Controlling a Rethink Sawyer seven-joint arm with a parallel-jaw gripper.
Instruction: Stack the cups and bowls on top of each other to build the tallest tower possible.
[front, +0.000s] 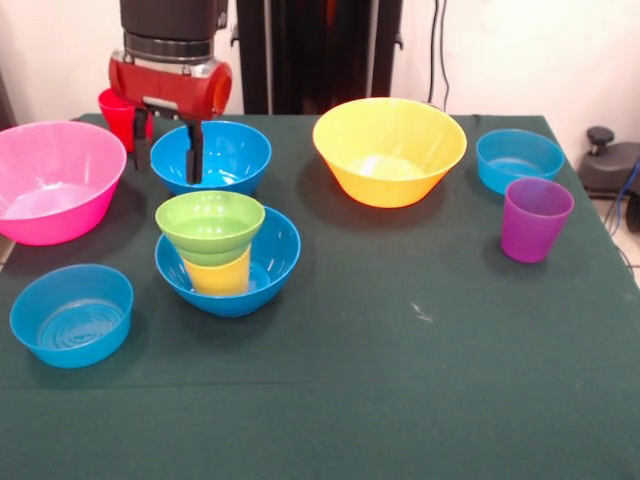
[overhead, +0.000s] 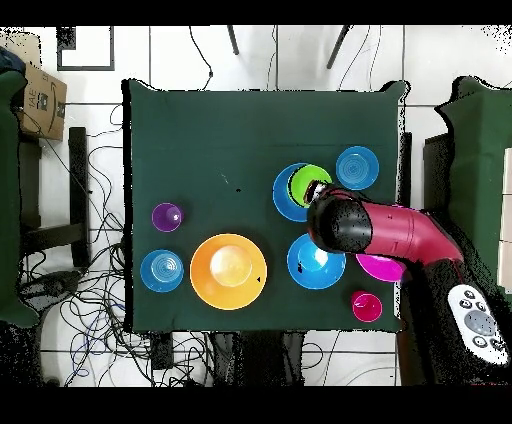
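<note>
Pincer (front: 168, 150) hangs apart, empty, over green bowl's edge. You should clamp rim of second blue bowl behind tower squarely, then centre it on green bowl (front: 211, 222).

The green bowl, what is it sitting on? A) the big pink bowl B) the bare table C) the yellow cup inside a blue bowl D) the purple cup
C: in the front view the green bowl rests on the yellow cup, which stands inside a blue bowl; the purple cup stands alone on the table.
</note>
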